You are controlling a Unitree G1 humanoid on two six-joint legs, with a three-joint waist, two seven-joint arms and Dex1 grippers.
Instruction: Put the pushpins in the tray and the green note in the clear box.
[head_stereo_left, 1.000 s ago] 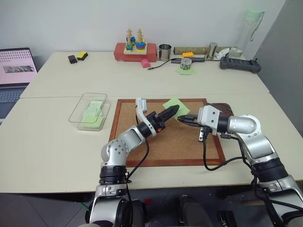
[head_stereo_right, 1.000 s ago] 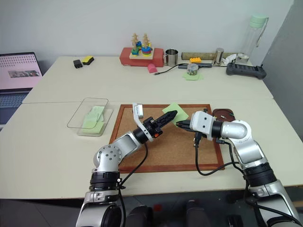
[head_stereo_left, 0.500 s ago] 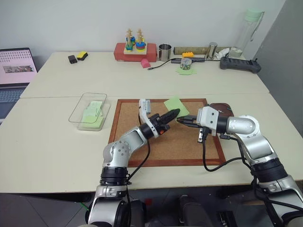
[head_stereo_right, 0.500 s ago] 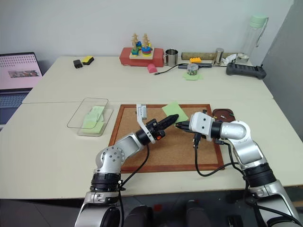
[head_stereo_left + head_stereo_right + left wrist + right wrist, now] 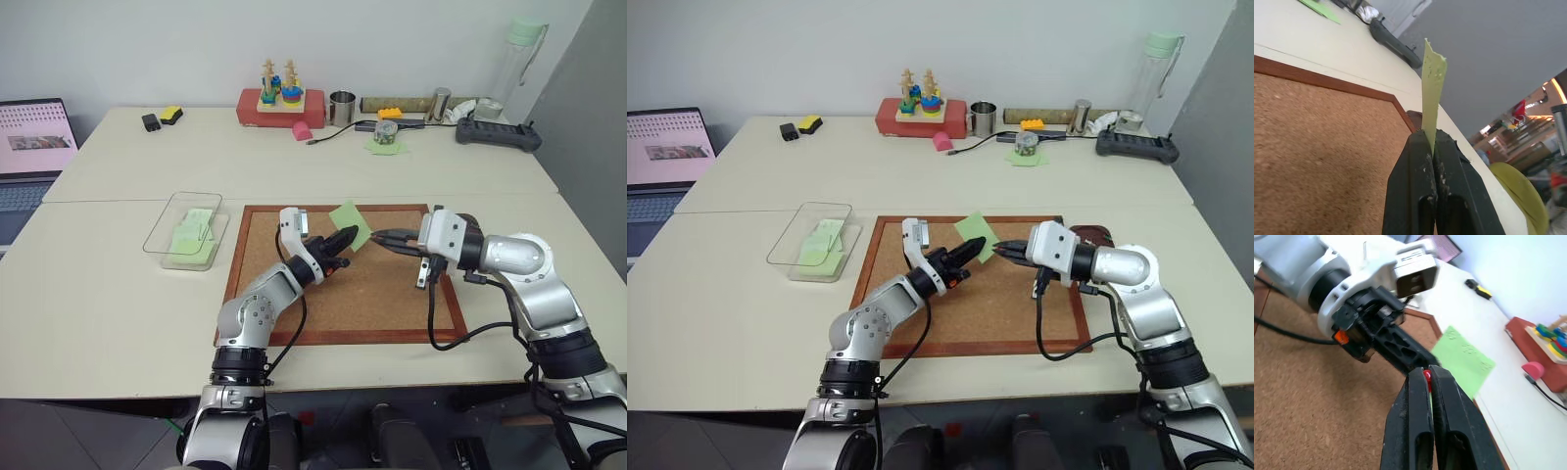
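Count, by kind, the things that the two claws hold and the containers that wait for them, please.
green note, pinched in the left claw: 1
red pushpin, pinched in the right claw: 1
clear box: 1
dark wooden tray, partly behind the right arm: 1
Total: 4

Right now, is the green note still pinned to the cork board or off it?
Off it. The left claw is shut on the note, which stands raised above the cork board.
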